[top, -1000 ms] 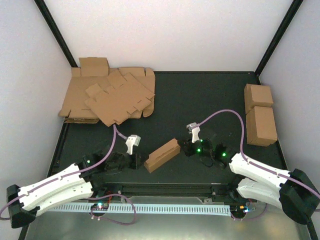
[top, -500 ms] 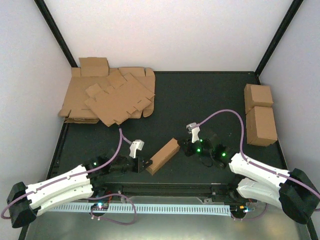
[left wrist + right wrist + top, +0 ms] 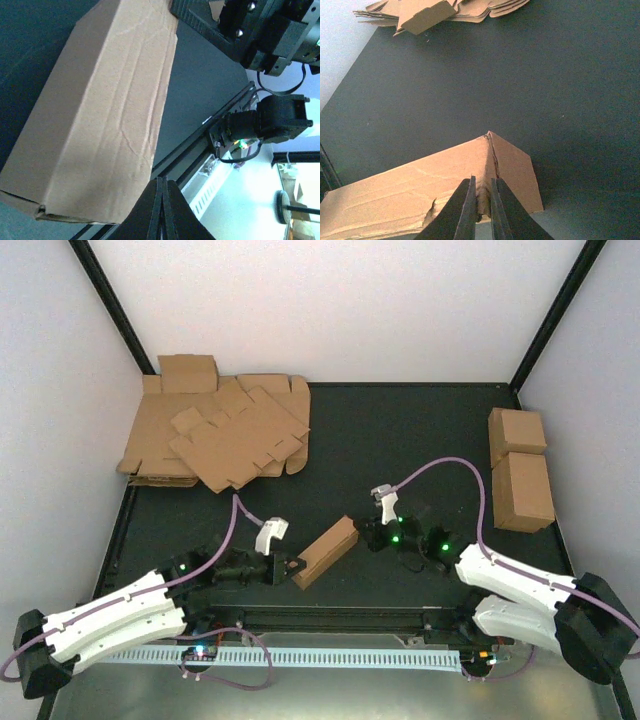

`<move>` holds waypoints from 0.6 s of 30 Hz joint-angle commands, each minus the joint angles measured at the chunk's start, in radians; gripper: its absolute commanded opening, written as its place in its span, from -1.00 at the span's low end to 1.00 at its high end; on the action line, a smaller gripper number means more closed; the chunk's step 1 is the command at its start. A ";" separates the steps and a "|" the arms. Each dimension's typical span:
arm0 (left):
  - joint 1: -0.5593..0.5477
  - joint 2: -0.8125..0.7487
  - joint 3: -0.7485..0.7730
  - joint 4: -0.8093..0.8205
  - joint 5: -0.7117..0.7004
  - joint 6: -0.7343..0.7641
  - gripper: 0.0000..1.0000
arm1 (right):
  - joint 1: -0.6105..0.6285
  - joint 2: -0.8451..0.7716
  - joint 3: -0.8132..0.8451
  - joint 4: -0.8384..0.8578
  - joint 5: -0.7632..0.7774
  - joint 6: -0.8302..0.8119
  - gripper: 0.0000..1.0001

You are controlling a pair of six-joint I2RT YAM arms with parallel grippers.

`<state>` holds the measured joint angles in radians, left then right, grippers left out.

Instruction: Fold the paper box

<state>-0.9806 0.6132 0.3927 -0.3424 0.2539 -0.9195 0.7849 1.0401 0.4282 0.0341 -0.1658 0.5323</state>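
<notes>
The paper box [image 3: 325, 551] is a long brown cardboard box lying slantwise on the dark mat near the front middle. In the left wrist view the paper box [image 3: 100, 115] fills the left half of the frame; in the right wrist view the paper box [image 3: 410, 192] shows its upper right end. My left gripper [image 3: 293, 568] is shut and holds nothing, its tips [image 3: 161, 180] right beside the box's lower left end. My right gripper [image 3: 358, 531] is shut on a cardboard edge at the box's upper right end, which is pinched between its fingers [image 3: 481, 186].
A heap of flat cardboard sheets [image 3: 220, 435] lies at the back left, also seen in the right wrist view [image 3: 435, 10]. Two brown cardboard cuboids [image 3: 518, 432] [image 3: 523, 490] stand along the right wall. A metal rail [image 3: 330, 618] runs along the near edge.
My left gripper has moved right, up to the box's lower left end. The right gripper and the box have barely shifted.
</notes>
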 commanded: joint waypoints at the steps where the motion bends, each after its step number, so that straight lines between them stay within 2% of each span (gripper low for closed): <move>1: 0.005 0.000 -0.002 0.042 0.066 -0.016 -0.97 | 0.005 0.019 0.019 -0.011 0.003 -0.016 -0.76; 10: 0.006 -0.006 -0.207 0.165 0.039 -0.068 -0.97 | 0.005 0.028 0.027 -0.011 -0.002 -0.020 -0.76; 15: 0.011 -0.031 -0.182 0.109 0.009 -0.048 -0.97 | 0.005 0.028 0.029 -0.011 0.000 -0.022 -0.76; 18: 0.017 -0.060 -0.111 0.073 0.008 -0.037 -0.97 | 0.004 0.032 0.035 -0.014 -0.001 -0.024 -0.76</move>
<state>-0.9752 0.5785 0.2230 -0.1566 0.2909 -0.9695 0.7853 1.0611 0.4404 0.0380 -0.1703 0.5282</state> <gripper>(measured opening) 0.019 0.121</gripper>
